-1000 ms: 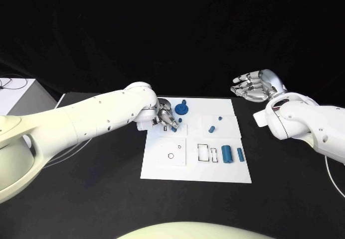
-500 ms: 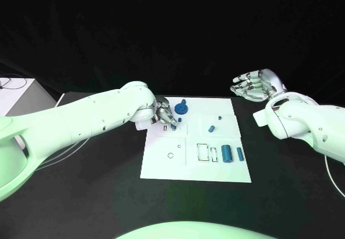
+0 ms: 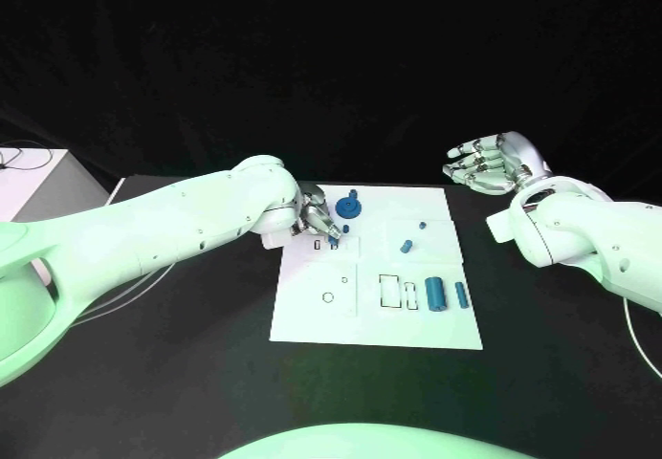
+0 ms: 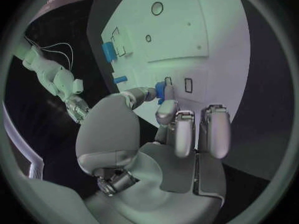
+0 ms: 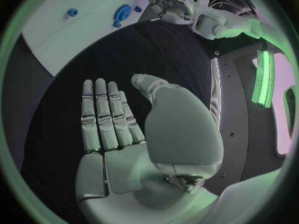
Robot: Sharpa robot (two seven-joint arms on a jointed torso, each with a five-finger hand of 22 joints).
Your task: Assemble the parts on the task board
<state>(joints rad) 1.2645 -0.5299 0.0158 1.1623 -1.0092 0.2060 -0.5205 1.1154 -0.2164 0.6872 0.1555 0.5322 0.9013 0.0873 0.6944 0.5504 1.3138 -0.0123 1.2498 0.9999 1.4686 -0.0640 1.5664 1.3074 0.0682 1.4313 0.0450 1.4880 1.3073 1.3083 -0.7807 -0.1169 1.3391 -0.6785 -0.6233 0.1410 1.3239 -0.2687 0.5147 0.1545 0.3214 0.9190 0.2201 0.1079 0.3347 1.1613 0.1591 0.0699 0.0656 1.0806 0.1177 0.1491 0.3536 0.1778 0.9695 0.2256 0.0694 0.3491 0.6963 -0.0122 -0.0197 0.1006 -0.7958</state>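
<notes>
The white task board lies mid-table. My left hand hovers over its far left corner and pinches a small blue part between thumb and a finger, just above two small rectangular slots. A blue gear-shaped part stands close beside that hand. Two small blue parts lie further right, and two blue cylinders lie by the outlined slots near the right edge. My right hand is raised off the board's far right corner, palm bare and fingers apart.
A white box with cables stands at the table's far left edge. Round holes mark the board's near left section. Black tabletop surrounds the board on every side.
My left hand has stayed in place with the small blue part still pinched. The right hand's fingers have not moved.
</notes>
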